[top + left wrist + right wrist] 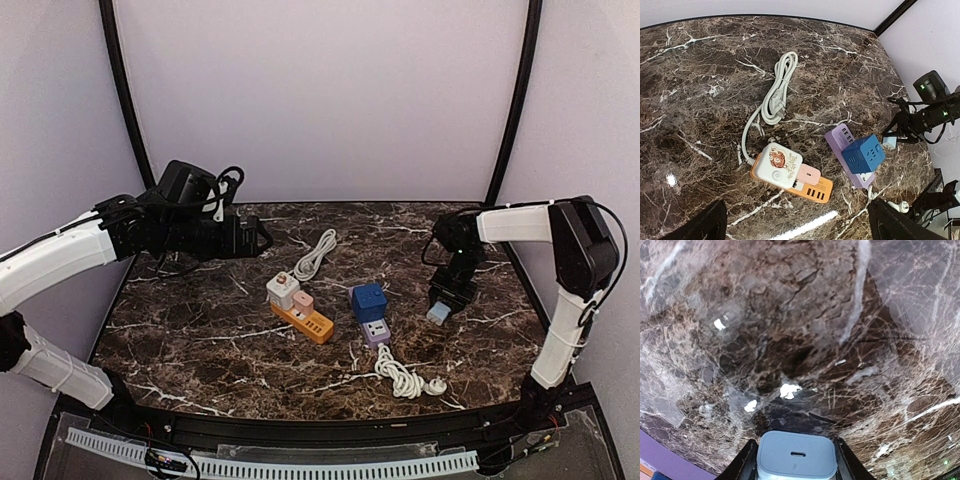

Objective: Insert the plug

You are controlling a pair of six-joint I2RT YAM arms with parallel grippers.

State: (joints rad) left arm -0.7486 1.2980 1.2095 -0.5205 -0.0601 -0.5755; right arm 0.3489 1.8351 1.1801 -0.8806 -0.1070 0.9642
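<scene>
While the left tool hangs wide open over the far left of the worktop, the right tool grips a pale blue plug between its fingers at the right side, well apart from both strips. An orange power strip carries a white adapter and a pink plug side by side; a purple strip carries a blue cube.
</scene>
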